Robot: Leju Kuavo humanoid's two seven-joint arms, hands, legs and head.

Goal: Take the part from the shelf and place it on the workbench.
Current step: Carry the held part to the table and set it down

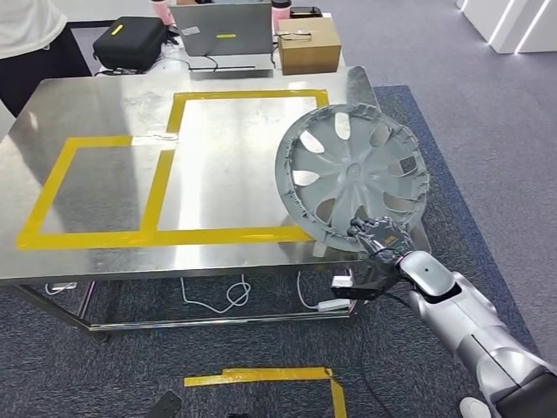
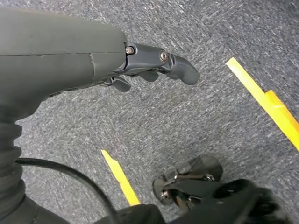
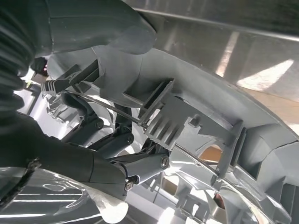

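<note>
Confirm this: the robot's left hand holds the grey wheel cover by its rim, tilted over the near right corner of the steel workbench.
Wrong hand. The head view shows the right hand gripping the wheel cover by its rim, tilted over the workbench's near right corner; the left hand hangs above carpet.

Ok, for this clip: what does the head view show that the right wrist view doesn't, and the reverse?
Head view alone: the whole steel workbench with its yellow tape outlines, the laptop and cardboard box behind it, and the wheel cover's whole spoked back. Right wrist view alone: a close-up of the cover's ribbed back, with clips and a wire ring. Both: the right hand gripping the cover's near rim over the bench.
</note>
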